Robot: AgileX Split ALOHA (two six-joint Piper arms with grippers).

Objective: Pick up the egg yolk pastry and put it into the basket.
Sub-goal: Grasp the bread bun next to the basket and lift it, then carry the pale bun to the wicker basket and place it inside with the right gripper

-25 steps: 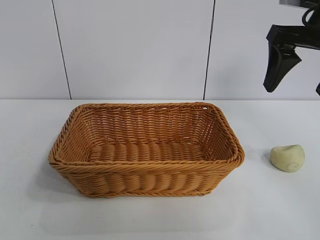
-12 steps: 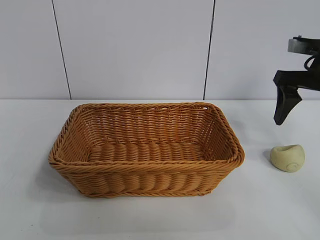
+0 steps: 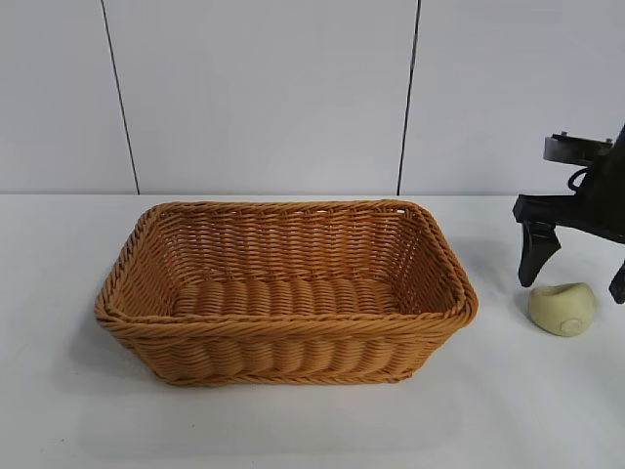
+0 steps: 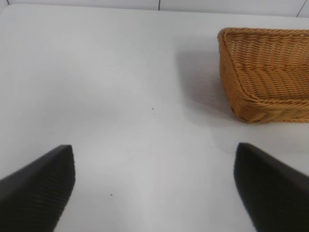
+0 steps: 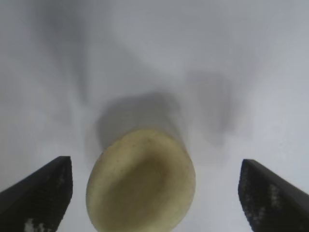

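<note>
The egg yolk pastry [image 3: 562, 309] is a small pale cream-yellow bun lying on the white table right of the basket [image 3: 283, 337], apart from it. The basket is large, orange-brown wicker and empty. My right gripper [image 3: 576, 278] hangs open just above the pastry, one finger on each side, not touching it. In the right wrist view the pastry [image 5: 141, 181] lies between the open fingers [image 5: 155, 162], nearer one of them. My left gripper [image 4: 154, 150] is open over bare table, out of the exterior view; the basket's corner [image 4: 265, 72] shows beyond it.
The white table [image 3: 547, 410] runs back to a white panelled wall [image 3: 264, 98] with dark seams. The right arm's black wrist [image 3: 586, 186] stands above the pastry at the right edge.
My right gripper has come down from high at the upper right to just above the pastry. The pastry and basket have not moved.
</note>
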